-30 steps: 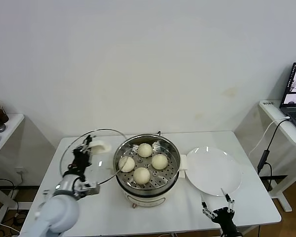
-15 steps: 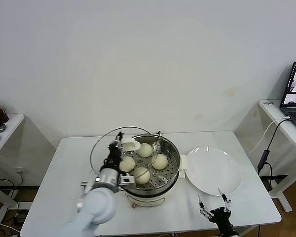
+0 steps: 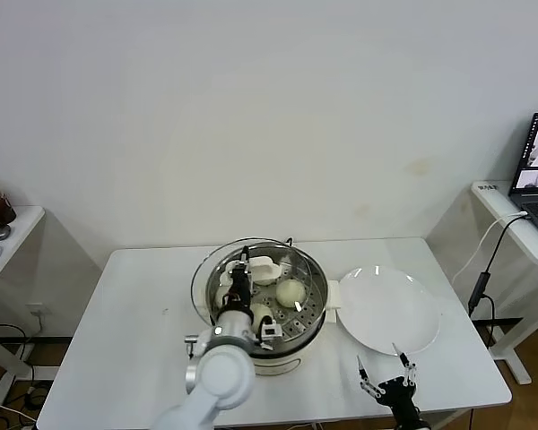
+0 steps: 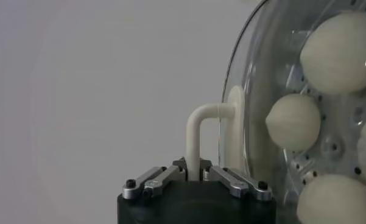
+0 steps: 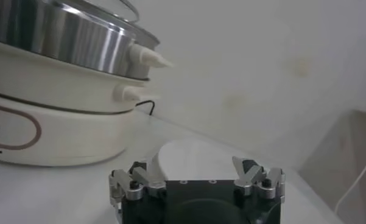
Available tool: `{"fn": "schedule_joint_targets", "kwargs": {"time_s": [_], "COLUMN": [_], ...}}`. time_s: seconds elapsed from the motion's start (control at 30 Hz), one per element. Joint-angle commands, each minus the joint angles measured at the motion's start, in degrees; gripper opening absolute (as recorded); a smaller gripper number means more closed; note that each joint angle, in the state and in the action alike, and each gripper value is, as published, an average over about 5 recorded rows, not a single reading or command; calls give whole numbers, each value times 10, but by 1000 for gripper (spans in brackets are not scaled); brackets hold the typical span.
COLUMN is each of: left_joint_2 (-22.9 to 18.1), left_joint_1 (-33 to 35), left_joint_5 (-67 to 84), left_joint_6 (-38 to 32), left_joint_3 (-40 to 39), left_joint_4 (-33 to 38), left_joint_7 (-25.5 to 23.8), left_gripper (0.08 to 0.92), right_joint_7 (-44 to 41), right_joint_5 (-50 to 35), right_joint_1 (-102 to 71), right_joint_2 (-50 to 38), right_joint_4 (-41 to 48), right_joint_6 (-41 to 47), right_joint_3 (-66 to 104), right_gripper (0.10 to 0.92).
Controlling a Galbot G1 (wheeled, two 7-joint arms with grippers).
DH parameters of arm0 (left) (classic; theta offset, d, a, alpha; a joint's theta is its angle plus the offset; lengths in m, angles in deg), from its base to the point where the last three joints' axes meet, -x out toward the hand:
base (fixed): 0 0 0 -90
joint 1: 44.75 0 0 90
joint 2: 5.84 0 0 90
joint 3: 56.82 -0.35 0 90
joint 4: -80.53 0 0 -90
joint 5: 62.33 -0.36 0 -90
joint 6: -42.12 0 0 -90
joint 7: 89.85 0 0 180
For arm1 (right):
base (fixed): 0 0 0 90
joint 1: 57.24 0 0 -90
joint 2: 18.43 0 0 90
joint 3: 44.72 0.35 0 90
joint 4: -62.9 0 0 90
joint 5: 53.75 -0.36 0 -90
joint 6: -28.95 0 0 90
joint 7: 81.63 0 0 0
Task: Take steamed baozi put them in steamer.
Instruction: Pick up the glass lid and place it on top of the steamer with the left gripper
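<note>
My head camera looks forward and down from above the tabletop (image 3: 117, 313), taking in the whole steamer (image 3: 267, 300), the white plate (image 3: 386, 311) and the wall behind. My left wrist camera sits just behind my left fingers (image 4: 231, 179), very close to the glass lid (image 4: 256, 109), looking through it at the baozi (image 4: 293, 122). My right wrist camera rides low near the tabletop, behind my right fingers (image 5: 246, 170), facing the steamer's side and the plate. All three views share the steamer; head and right wrist also share the plate.
</note>
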Motion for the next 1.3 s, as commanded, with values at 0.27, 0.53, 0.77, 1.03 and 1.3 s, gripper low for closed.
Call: {"fn": "schedule_joint_targets", "kwargs": {"time_s": [0.27,0.53,0.77,1.03,1.3], "left_joint_2": [-58,-61,-63,-66,-71], "left_joint_1": [14,18,14,15,19], "left_joint_5": [-83,-87,-86,-73,-44], "left_joint_6": [-10,-15,-16,-17,-15], "left_joint_3": [-13,-15,-15,-14,-10], "left_joint_4": [-29,-38,-46,-50,-42], "left_joint_7": [0,6,8,10,18], "left_gripper": [171,171,171,171,176], "right_joint_7": [5,5,5,5,4], "right_joint_5": [2,2,3,3,3], "right_joint_1": [1,1,0,0,0], "right_joint_2": [-1,-1,-2,-2,-3], "right_joint_4": [5,7,8,8,8], "right_joint_6": [0,0,0,0,0], "right_joint_3": [-3,-8,-9,-10,-12], "right_gripper": [823,823,823,823,823]}}
